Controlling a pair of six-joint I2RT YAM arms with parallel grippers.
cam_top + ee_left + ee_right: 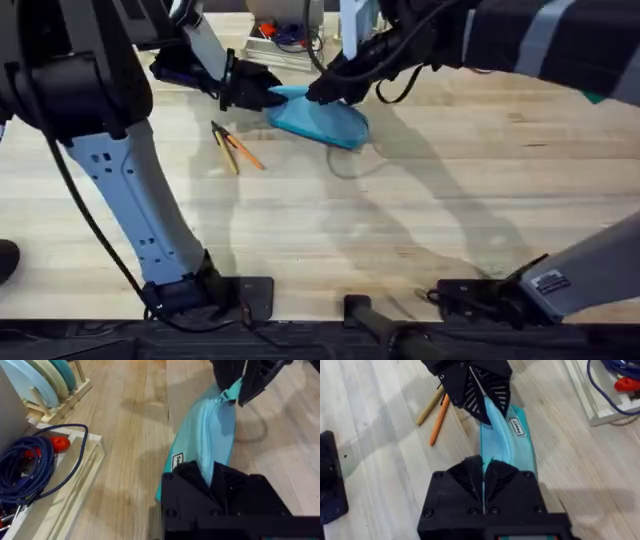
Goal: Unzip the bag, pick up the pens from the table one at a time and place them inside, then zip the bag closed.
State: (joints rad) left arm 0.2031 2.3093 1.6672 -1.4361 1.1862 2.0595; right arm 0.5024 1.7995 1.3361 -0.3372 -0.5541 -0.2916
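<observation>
Two grippers pinch the teal pencil pouch [322,120]: the left gripper [210,477] is clamped on the end nearest it, the right gripper [484,477] closed on the zipper seam a short way along. To open it cleanly, I judge one should anchor while the other draws along the seam. Beside the left jaws lie the pens [232,148] on the plank table [450,220]; a dish rack [50,382] and coiled blue cable [25,467] sit beyond.

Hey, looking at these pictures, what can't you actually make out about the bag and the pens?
- Zipper open or closed: both wrist views, the grippers cover the ends of the bag.
- What the bag holds: its fabric hides it.
- Number of pens: they overlap overhead, and the left gripper cuts them off in the right wrist view.
</observation>
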